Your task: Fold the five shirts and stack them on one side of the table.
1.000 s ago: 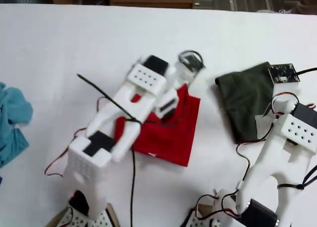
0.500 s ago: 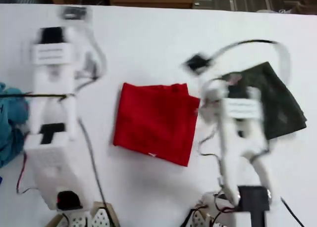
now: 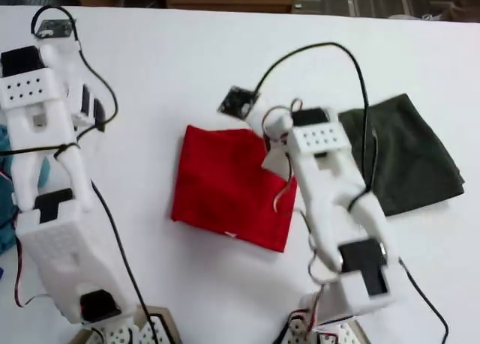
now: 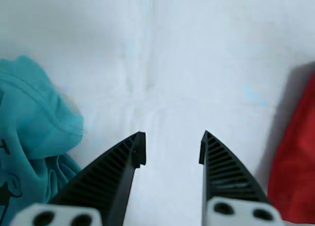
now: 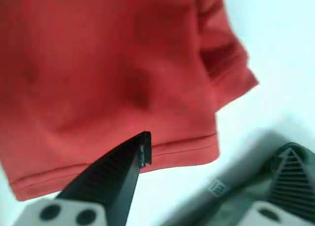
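The white table (image 3: 187, 59) spans the high view. The left arm (image 3: 60, 239) stands along the table's left side and runs from its near edge toward the far-left corner. The right arm (image 3: 330, 186) rises from the near edge right of centre and leans far and left.

A red shirt (image 3: 225, 186) lies at the middle of the table, folded into a rough rectangle with a hemmed edge. The right arm's end is over its far-right corner. To the right lies a dark green shirt (image 3: 412, 164), also folded flat. It is just beside the red one, and whether they touch is hidden under the arm. A teal shirt (image 4: 34, 113) sits bunched and unfolded at the table's left edge, partly under the left arm.

The left gripper (image 4: 172, 147) is spread apart and holds nothing. It hangs over bare table between the teal shirt and the red shirt's left edge, well clear of both. The right gripper (image 5: 216, 154) is also released, with its jaws wide. One finger is over the red shirt's hem and the other over the dark green shirt. Neither fabric is pinched.

A small white label (image 5: 215, 187) shows on the dark green shirt — its print is too small to read. The teal shirt carries a dark printed mark (image 4: 5, 194), cut off at the frame's edge and not legible.
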`<state>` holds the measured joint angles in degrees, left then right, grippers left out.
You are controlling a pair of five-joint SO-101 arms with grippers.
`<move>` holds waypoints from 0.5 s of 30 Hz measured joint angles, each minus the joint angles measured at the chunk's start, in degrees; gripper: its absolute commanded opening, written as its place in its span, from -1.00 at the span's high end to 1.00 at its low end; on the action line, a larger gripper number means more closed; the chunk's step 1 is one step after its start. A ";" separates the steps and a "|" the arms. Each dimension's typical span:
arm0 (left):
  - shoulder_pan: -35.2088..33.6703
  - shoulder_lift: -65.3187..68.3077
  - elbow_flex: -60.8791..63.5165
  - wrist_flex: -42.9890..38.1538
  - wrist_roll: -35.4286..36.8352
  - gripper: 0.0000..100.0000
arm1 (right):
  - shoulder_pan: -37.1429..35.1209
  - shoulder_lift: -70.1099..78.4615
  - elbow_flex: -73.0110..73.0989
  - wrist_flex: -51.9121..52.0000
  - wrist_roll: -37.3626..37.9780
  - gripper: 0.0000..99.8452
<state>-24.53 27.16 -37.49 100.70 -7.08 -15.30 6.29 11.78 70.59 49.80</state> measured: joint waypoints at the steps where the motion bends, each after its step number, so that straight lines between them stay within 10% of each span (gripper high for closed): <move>1: 0.00 0.00 0.00 0.00 0.00 0.59 | 0.00 2.55 -2.46 1.49 -1.32 0.23; 15: -0.09 0.00 0.00 0.00 0.00 0.59 | 0.97 14.42 -21.45 14.51 -8.00 0.66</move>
<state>-24.62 27.16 -37.49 100.70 -7.08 -14.33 20.70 -9.67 85.10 41.80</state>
